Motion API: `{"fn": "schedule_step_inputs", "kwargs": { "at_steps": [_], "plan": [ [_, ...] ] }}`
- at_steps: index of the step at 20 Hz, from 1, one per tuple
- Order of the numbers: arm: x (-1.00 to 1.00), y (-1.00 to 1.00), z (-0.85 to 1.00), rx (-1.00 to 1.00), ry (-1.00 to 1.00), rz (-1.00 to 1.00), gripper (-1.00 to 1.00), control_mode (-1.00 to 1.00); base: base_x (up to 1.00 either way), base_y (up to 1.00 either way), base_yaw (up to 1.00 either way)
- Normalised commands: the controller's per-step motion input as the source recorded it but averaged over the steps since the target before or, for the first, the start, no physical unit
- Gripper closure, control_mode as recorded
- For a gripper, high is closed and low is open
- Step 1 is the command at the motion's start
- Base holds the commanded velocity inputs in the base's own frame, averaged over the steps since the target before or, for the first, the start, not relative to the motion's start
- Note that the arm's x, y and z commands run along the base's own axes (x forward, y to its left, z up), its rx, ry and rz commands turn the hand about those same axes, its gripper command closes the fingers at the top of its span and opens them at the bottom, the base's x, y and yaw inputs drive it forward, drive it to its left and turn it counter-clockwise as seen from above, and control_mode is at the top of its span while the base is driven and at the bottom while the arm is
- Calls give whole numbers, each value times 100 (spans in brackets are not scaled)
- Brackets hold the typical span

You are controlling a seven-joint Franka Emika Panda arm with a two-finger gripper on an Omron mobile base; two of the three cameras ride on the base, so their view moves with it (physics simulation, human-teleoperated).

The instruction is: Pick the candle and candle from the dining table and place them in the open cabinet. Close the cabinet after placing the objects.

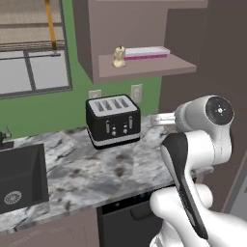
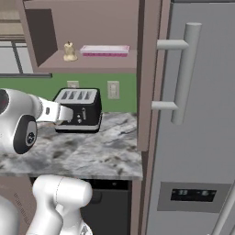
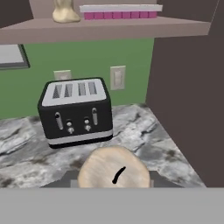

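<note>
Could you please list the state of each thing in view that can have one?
Cabinet: open, door swung aside.
Cream candle: upright on the cabinet shelf.
Pink box: lying flat on the same shelf.
Second candle: held in the end effector, wick towards the camera.
Toaster: on the counter, slots empty.
Fridge: closed.

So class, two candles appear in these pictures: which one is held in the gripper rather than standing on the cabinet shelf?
The round cream candle with the dark wick, seen from above at the gripper. The other candle stands upright on the shelf beside a pink box.
</note>
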Motion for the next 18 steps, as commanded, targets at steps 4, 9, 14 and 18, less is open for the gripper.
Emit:
{"fn": "schedule_step_inputs", "kwargs": {
  "at_steps": [4, 9, 14, 18],
  "plan": [
    [0, 0, 0, 0, 0, 0, 100, 100, -1, 3, 0],
    [-2, 6, 0, 0, 0, 0, 100, -100, -2, 5, 0],
    [-16, 2, 4, 0, 0, 1, 100, -100, 0, 0, 0],
    [-37, 0, 20, 0, 3, 0, 100, -100, 0, 0, 0]
  ]
}}
